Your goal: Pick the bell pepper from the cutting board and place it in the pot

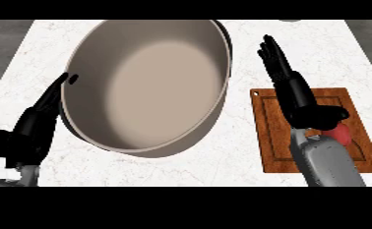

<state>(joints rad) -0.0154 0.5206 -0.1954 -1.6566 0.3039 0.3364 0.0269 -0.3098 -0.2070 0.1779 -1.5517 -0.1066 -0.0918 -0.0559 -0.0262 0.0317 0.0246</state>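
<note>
Bell pepper [338, 133] on cutting board [270, 125] | right robot hand [291, 88] open above | pot [149, 83] left

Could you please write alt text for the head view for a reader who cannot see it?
A large grey pot sits on a white counter, beside a wooden cutting board holding a red bell pepper. The right hand hovers open over the board; the left hand rests open by the pot.

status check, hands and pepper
Right hand open above cutting board, left hand open beside pot. Bell pepper on board, ungrasped. Nothing in the way.
</note>
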